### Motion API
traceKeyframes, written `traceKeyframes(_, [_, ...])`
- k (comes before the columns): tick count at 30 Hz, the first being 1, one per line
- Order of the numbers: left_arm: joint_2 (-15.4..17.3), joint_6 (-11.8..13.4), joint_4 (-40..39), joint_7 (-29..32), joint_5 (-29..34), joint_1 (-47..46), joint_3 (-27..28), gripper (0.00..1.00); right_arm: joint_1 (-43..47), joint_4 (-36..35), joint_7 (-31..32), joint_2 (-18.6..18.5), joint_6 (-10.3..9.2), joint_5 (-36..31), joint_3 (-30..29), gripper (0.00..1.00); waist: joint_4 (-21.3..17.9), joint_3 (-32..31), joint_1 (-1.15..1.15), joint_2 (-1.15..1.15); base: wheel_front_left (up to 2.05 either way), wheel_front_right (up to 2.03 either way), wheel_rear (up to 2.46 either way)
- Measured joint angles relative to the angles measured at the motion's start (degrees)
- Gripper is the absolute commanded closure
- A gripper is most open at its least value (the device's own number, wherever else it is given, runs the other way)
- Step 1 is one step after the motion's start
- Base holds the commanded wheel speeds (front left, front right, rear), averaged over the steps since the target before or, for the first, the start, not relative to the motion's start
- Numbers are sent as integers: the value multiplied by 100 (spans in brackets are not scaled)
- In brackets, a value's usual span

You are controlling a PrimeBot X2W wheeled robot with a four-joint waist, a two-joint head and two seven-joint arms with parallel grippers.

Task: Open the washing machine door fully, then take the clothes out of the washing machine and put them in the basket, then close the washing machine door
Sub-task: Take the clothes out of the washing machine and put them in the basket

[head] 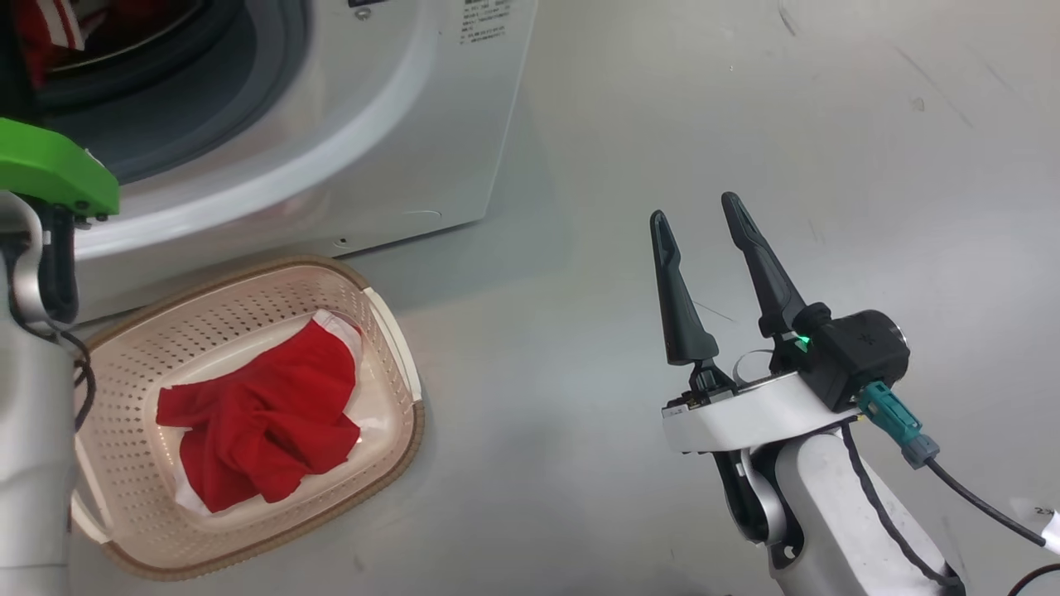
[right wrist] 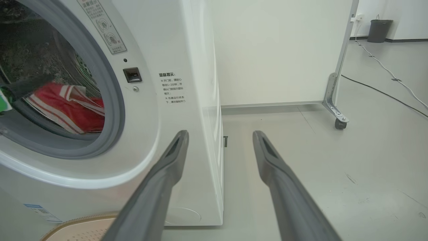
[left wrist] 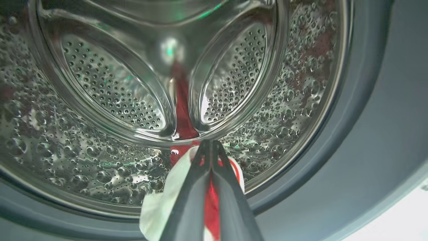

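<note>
**Desk:** What have your fingers got?

**Operator:** My left gripper (left wrist: pixel 211 144) is clenched on a red jersey with white striped trim (left wrist: pixel 160 204), inside the steel perforated drum (left wrist: pixel 100 87) of the big white front-loading washing machine (head: pixel 397 108). My right gripper (head: pixel 694 209) hangs spread and empty. A red and white garment (head: pixel 265 414) lies in the cream perforated plastic basket (head: pixel 419 430) beside the machine.

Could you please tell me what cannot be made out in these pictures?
Left wrist view: the left end effector covers most of the garment it grips.
Head view: the pale forearm hides the left side of the basket.
Head view: text on the washing machine is too small to read.
</note>
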Motion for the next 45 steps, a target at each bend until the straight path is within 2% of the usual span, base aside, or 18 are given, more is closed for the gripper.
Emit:
traceKeyframes(9, [-292,30,-363,-612,-36,326,-1,100,214,156,0,-2,66,-96,-124,0,318,-429,0,0,0,0,0])
traceKeyframes(13, [-316,64,-566,-802,-34,458,3,100,310,209,0,-3,113,-120,-138,0,461,-645,0,0,0,0,0])
traceKeyframes(30, [-475,255,-2054,-959,170,831,-31,100,685,321,0,-5,211,-198,-296,0,843,-1393,0,0,0,0,0])
traceKeyframes(40, [-575,408,-2950,-961,332,1331,-105,100,828,307,0,-5,253,-293,-401,0,1023,-1567,0,0,0,0,0])
traceKeyframes(45, [-682,457,-3126,-944,360,1771,-231,100,899,247,0,-5,278,-307,-436,0,1056,-1539,0,0,0,0,0])
